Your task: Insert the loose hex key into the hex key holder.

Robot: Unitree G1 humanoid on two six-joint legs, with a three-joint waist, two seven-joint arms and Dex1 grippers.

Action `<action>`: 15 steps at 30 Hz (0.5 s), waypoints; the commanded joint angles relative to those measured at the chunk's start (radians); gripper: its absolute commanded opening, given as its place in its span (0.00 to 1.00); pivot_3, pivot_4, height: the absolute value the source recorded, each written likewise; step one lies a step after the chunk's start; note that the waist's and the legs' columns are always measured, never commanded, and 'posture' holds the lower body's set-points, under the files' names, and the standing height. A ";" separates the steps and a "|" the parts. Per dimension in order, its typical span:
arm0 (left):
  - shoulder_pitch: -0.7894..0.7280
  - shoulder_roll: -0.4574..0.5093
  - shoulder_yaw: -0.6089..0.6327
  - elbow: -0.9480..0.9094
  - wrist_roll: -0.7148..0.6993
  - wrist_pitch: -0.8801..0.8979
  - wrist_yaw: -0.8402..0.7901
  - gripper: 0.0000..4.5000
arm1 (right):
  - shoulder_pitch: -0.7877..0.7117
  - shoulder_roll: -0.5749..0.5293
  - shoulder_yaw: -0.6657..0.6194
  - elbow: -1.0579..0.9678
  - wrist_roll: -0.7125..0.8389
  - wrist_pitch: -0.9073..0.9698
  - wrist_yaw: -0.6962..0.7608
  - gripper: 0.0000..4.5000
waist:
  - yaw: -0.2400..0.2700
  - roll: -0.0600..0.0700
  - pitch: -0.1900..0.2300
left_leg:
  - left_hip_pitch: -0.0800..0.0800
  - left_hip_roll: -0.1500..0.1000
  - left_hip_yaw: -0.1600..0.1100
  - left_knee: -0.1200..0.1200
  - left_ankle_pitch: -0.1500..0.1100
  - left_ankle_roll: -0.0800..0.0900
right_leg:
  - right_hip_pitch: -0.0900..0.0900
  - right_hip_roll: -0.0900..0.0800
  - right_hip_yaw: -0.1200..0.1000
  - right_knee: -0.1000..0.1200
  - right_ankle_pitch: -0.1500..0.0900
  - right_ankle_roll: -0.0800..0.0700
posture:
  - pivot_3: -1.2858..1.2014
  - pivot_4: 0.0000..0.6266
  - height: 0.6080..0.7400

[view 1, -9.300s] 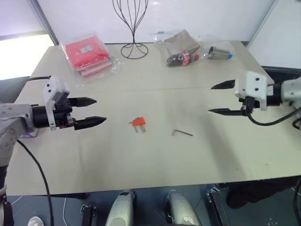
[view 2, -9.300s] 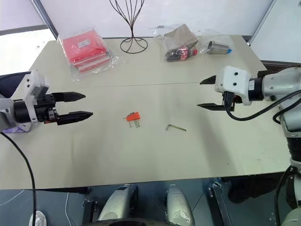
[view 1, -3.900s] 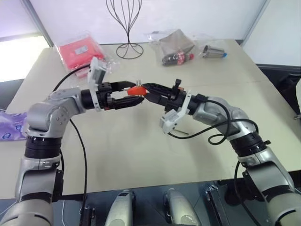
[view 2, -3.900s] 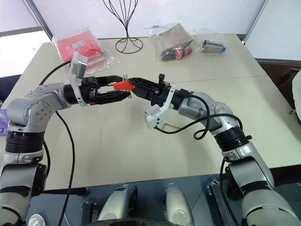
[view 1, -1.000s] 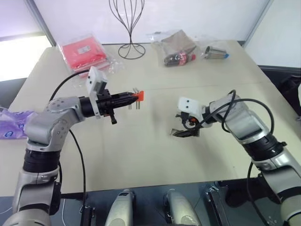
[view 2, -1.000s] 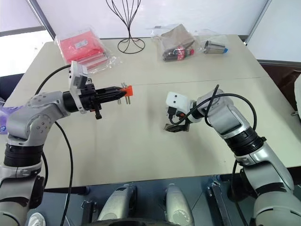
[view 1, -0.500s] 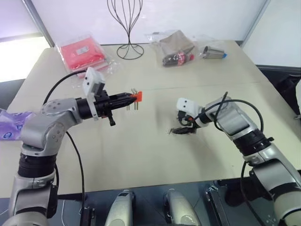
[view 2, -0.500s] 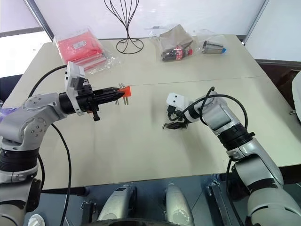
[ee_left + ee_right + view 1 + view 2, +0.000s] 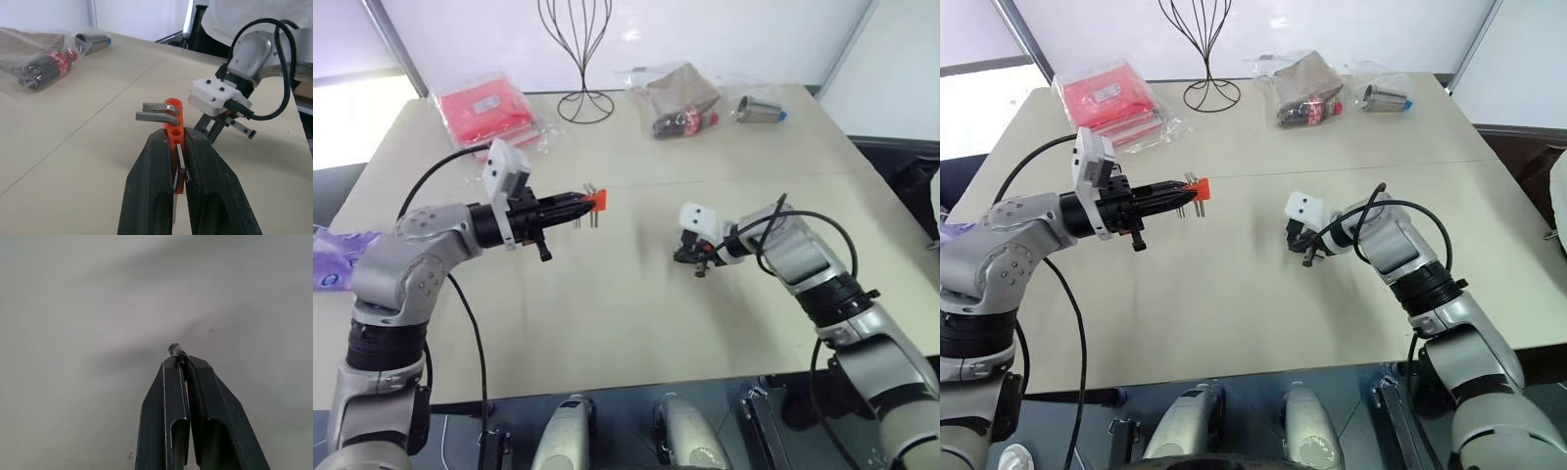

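Our right gripper [image 9: 179, 361], two black fingers pressed together, pinches the loose hex key [image 9: 174, 349], a thin dark grey metal rod whose end pokes out past the fingertips. In the head views this gripper [image 9: 688, 257] tilts down just above the pale beige table [image 9: 626, 323].

Our left gripper [image 9: 178, 155] is clamped on the hex key holder [image 9: 174, 132], a small orange-red plastic block with round holes along its edge and two short grey keys [image 9: 157, 111] bent out of one side. We hold it level above the table [image 9: 1197, 189], well apart from the right gripper, its orange end towards that gripper.

At the table's far edge we see red packets in clear plastic [image 9: 491, 111], a black wire stand [image 9: 583, 59], a clear bag holding a dark bottle [image 9: 683, 93] and a small metal cylinder [image 9: 760, 108].
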 commanded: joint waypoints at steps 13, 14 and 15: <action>-0.078 -0.031 -0.031 0.049 0.009 -0.021 -0.028 0.00 | -0.099 0.380 -0.506 -0.347 0.312 -0.046 -0.590 0.01 | 0.005 0.000 0.000 | -0.001 0.000 0.000 -0.001 0.000 0.000 | -0.001 0.000 0.000 0.000 0.000 0.000 | 0.52 0.24 1.00; -0.082 -0.031 -0.034 0.056 0.014 -0.025 -0.032 0.00 | -0.106 0.395 -0.519 -0.363 0.347 -0.007 -0.602 0.01 | 0.004 0.000 0.000 | -0.001 0.000 0.000 -0.001 0.000 0.000 | -0.002 0.000 0.000 0.000 0.000 0.000 | 0.52 0.24 1.00; -0.088 -0.033 -0.038 0.064 0.020 -0.030 -0.036 0.00 | -0.115 0.424 -0.548 -0.385 0.419 0.053 -0.612 0.01 | 0.003 0.000 0.000 | -0.001 0.000 0.000 -0.001 0.000 0.000 | -0.002 0.000 0.000 0.000 0.000 0.000 | 0.52 0.24 1.00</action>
